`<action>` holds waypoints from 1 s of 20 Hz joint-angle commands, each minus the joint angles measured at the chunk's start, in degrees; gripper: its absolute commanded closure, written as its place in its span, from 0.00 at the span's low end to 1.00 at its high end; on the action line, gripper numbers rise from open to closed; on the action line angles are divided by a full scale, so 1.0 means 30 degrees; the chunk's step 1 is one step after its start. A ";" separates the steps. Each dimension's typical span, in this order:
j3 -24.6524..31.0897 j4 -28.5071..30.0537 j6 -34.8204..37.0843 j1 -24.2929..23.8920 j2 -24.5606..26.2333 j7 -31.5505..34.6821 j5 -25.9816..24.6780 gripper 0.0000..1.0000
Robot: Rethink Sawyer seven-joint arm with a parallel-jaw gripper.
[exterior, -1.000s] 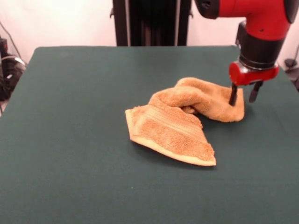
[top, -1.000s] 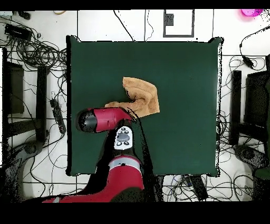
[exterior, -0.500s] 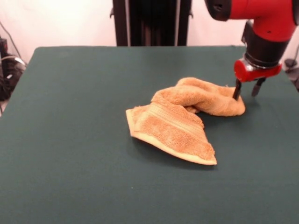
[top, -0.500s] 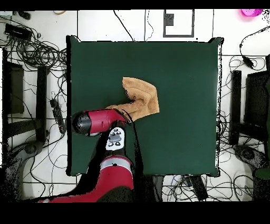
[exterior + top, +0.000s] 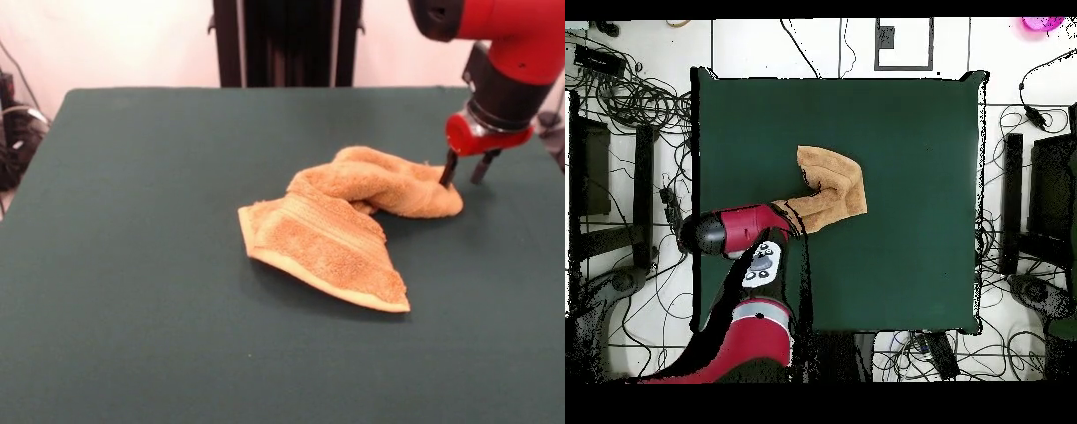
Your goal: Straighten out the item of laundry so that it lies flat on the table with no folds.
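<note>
Green worktop (image 5: 132,265) carries towel (image 5: 344,230) near centre, bunched, folded over itself. Claw (image 5: 464,171) parted, empty, at towel's far end, one finger touching. Step: picking grasp point. Next: pinch end, draw outward.

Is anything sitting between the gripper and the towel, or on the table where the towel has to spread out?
Nothing visible. The gripper is open at the towel's bunched end, one finger against the cloth. The green table around the towel holds nothing else in either view, so it has room to flatten.
</note>
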 commanded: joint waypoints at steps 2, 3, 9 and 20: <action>-0.0440 -0.1067 0.1748 0.1380 0.0785 0.5462 0.0935 0.00; -0.0540 -0.1067 0.1813 0.1507 0.0774 0.5487 0.0956 0.00; -0.1875 -0.1276 0.1933 0.2499 0.1036 0.5559 0.0670 0.00; -0.3502 -0.0840 0.1564 0.3574 0.0695 0.5397 0.0488 0.00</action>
